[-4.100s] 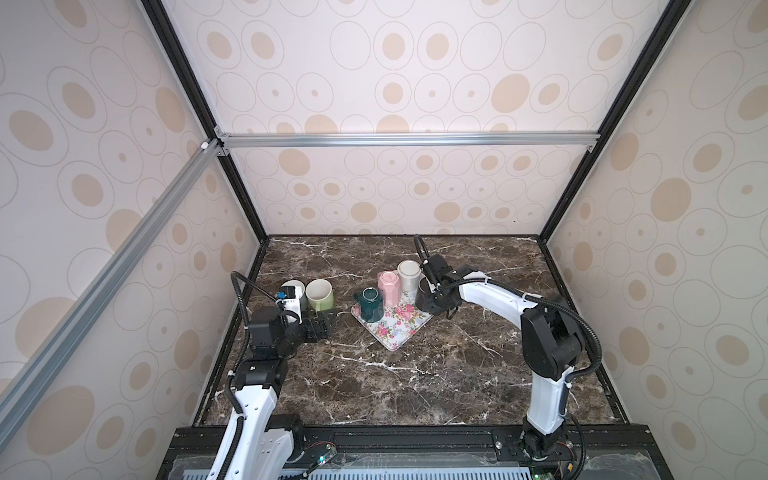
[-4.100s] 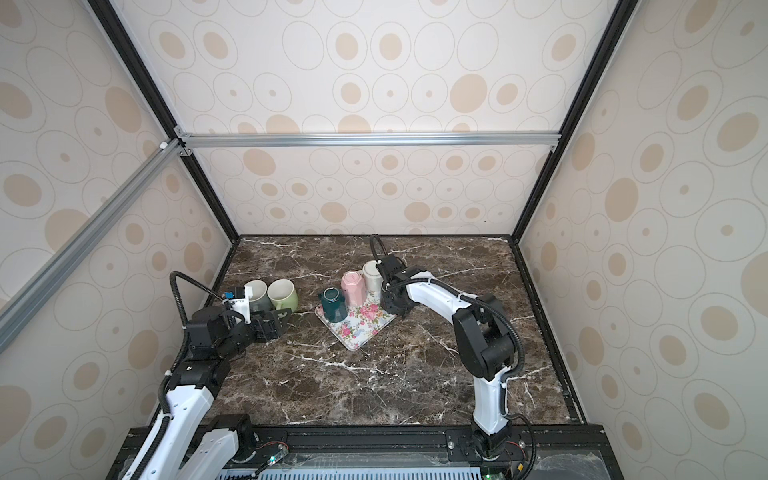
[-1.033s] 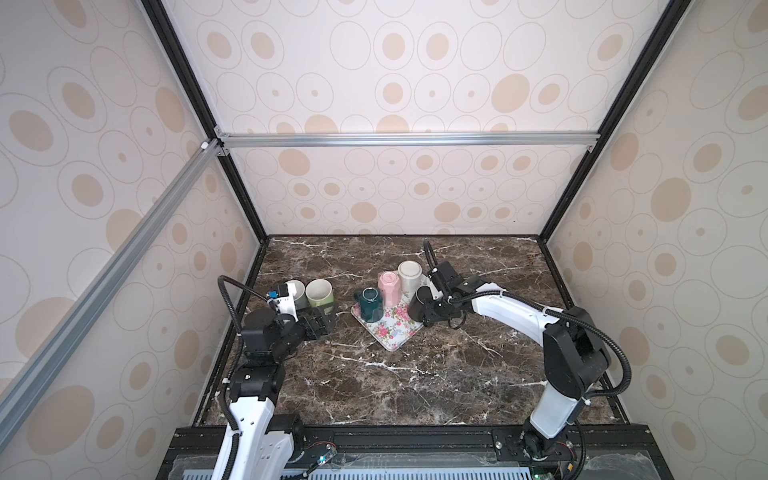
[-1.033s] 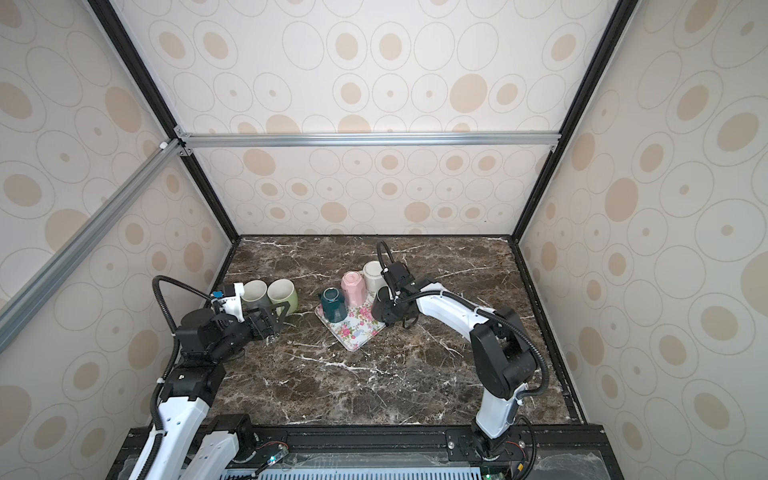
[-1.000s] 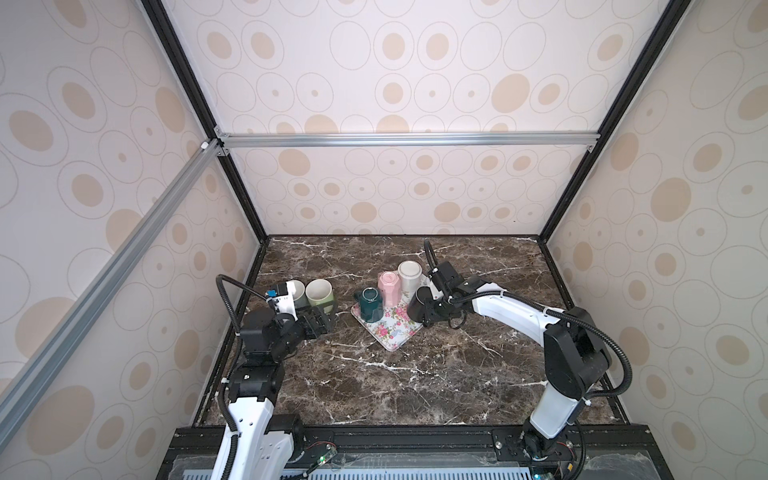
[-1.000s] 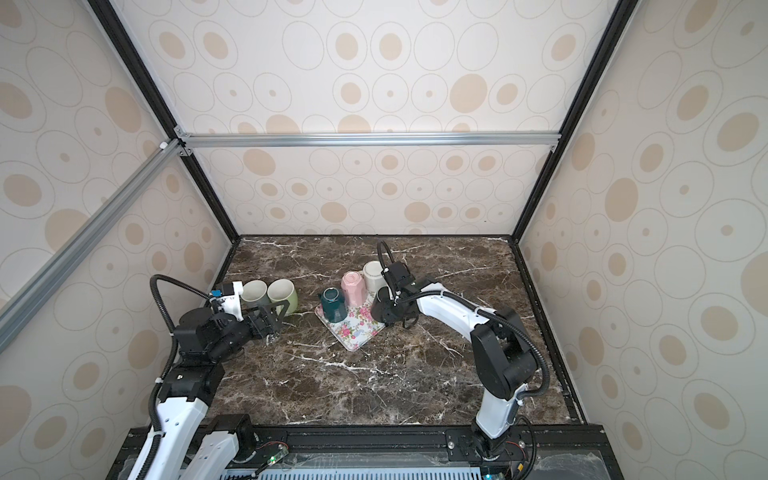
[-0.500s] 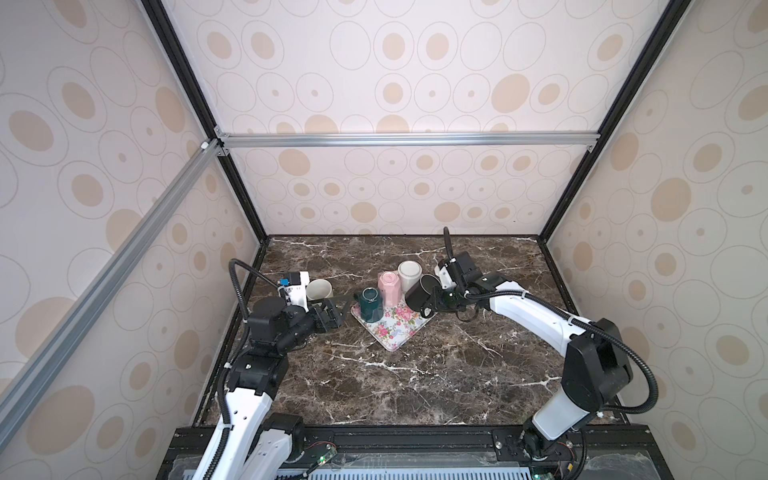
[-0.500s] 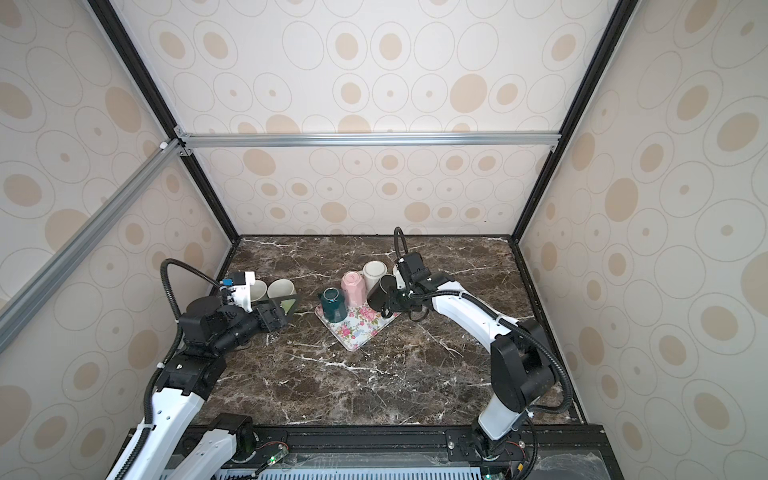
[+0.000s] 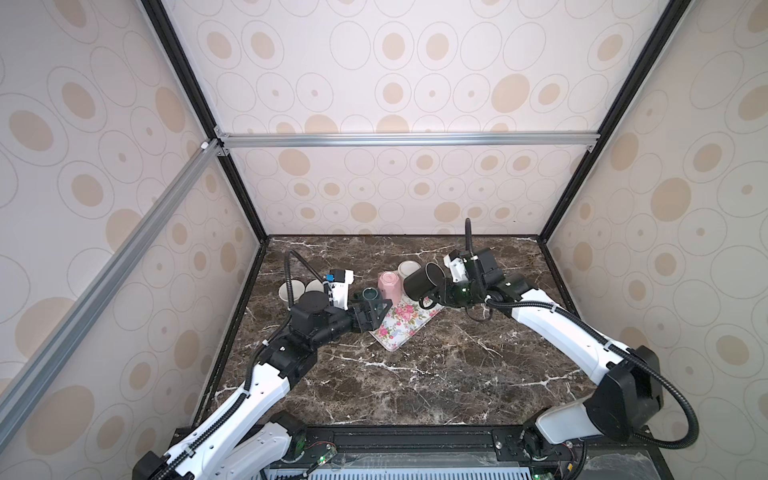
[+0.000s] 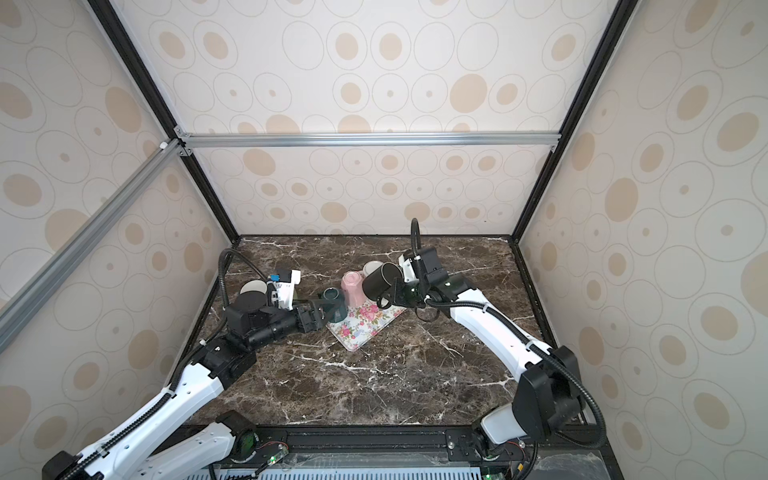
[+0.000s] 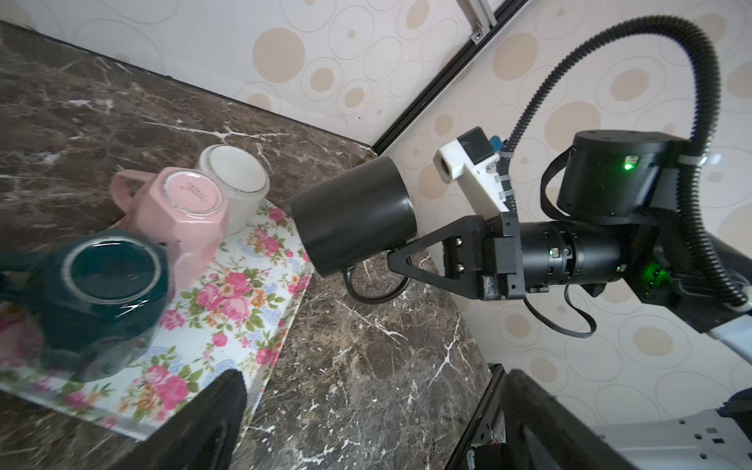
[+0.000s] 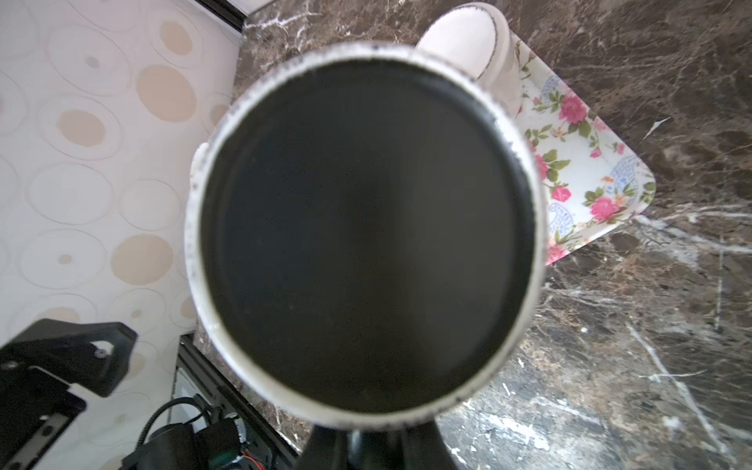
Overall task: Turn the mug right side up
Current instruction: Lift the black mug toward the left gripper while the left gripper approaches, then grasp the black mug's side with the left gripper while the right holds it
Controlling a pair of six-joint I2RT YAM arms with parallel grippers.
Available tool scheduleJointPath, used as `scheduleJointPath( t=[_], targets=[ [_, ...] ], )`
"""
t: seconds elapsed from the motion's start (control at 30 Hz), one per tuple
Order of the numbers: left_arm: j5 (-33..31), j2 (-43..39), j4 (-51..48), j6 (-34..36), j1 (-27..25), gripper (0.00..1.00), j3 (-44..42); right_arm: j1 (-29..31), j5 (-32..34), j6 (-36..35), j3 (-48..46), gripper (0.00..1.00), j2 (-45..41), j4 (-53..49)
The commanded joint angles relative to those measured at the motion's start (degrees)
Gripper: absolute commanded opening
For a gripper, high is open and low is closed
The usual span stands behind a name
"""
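Observation:
The black mug (image 9: 424,280) (image 10: 380,280) (image 11: 352,213) hangs on its side in the air over the right corner of the floral tray (image 9: 399,328) (image 10: 357,332). My right gripper (image 9: 438,293) (image 10: 395,295) (image 11: 392,254) is shut on its handle. The right wrist view looks straight into the mug's dark inside (image 12: 366,228). My left gripper (image 9: 376,309) (image 10: 318,309) (image 11: 366,419) stands open and empty, just in front of the teal mug (image 9: 370,295) (image 11: 101,293).
On the tray stand three upside-down mugs: teal, pink (image 9: 389,284) (image 11: 183,211) and white (image 9: 407,268) (image 12: 468,40). Two pale cups (image 9: 291,289) sit by the left wall behind the left arm. Dark marble table; patterned walls close on three sides.
My right gripper has lifted the black mug off the tray and tipped it sideways. The left arm has swung from the cups at the left wall toward the tray.

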Motion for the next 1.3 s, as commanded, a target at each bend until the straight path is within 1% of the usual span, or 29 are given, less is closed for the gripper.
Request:
scheduleJointPath(
  t=[0.0, 0.1, 0.23, 0.37, 0.53, 0.63, 0.77, 0.9, 0.97, 1.03, 1.13, 1.27],
  targets=[
    [-2.93, 2.06, 6.63, -2.66, -3.76, 0.98, 0.37, -0.26, -3.2, 2.91, -2.25, 0.0, -5.52, 10.51],
    [-4.01, 4.06, 9.36, -3.7, -6.6, 0.98, 0.16, -0.53, -3.8, 2.78, -3.4, 0.0, -7.98, 12.35],
    [-4.68, 5.87, 16.44, -6.14, -8.92, 0.98, -1.28, -0.9, -5.15, 2.89, -3.92, 0.0, -9.99, 13.52],
    [-5.14, 7.37, 20.64, -7.11, -9.89, 0.98, -1.57, -1.85, -8.65, 5.06, -5.52, 0.0, -11.55, 17.55],
    [-5.77, 8.19, 23.62, -6.94, -10.16, 0.98, -1.62, -2.12, -11.02, 4.86, -5.74, 0.0, -13.51, 19.26],
    [-3.5, 9.65, 25.16, -6.87, -10.14, 0.97, -0.89, -2.21, -11.67, 5.15, -5.65, 0.0, -14.41, 19.58],
    [-0.02, 12.03, 28.33, -7.64, -10.14, 0.89, -0.06, -2.19, -13.37, 6.69, -6.36, 0.0, -15.12, 22.14],
    [1.32, 13.27, 29.84, -7.99, -10.17, 0.78, 0.55, -2.19, -14.08, 7.75, -7.38, 0.0, -15.93, 24.93],
    [1.72, 13.5, 29.87, -7.53, -10.11, 0.77, 0.98, -2.13, -14.68, 7.72, -7.2, 0.0, -15.92, 24.77],
    [1.61, 13.5, 30.08, -7.2, -10.14, 0.71, 1.08, -2.19, -15.9, 7.91, -7.42, 0.0, -15.55, 25.75],
    [1.68, 13.74, 30.4, -6.6, -10.16, 0.68, 1.42, -2.15, -16.99, 8.51, -8.12, 0.0, -15.68, 27.36],
    [2.23, 14.41, 30.49, -5.84, -10.13, 0.68, 2.22, -2.19, -17.65, 7.98, -8.64, 0.0, -16.32, 27.48]
  ],
)
